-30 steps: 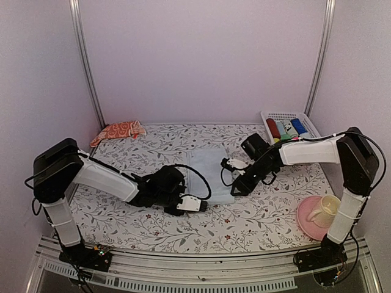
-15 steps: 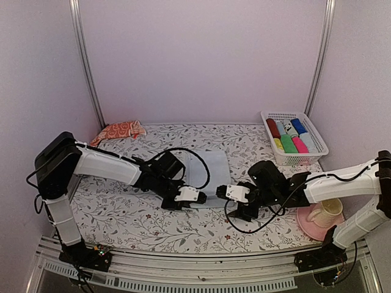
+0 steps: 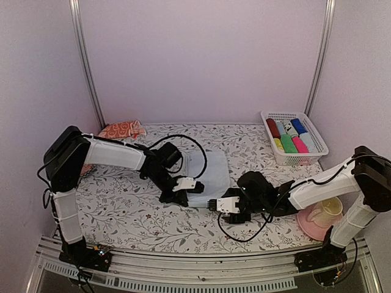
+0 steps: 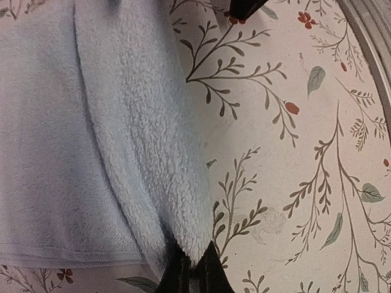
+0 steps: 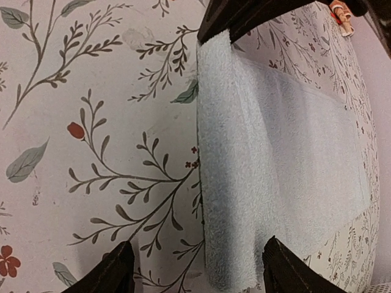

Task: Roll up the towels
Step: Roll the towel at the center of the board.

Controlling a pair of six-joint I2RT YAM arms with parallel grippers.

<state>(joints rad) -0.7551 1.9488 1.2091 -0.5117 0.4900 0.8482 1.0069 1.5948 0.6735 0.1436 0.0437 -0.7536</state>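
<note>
The counter [image 3: 122, 207], covered in a leaf-and-berry print, fills the floor of the booth. The two arms reach in from its near corners and meet just near of the middle.

The light blue towel [image 3: 211, 168] lies flat at mid-counter. Its near edge is turned up into a soft ridge (the wrist views show this best: [image 4: 146, 159], [image 5: 226, 152]).

A white basket [image 3: 317, 138] stands at the far right, with rolled cloths of several colours packed inside. A pink plate [image 3: 303, 223] sits near the right edge and carries a pale cup [image 3: 327, 210]. The orange-red towel [image 3: 119, 130] is bunched at the far left corner, partly hidden behind the left arm.

The left tool [image 3: 194, 184] is pinched narrow on the left end of the ridge, and its wrist view shows the pile gathered between the dark tips [image 4: 190, 271]. The right tool [image 3: 212, 204] stands wide at the ridge's other end. The towel's end lies between its fingers [image 5: 113, 271] and is not gripped.
</note>
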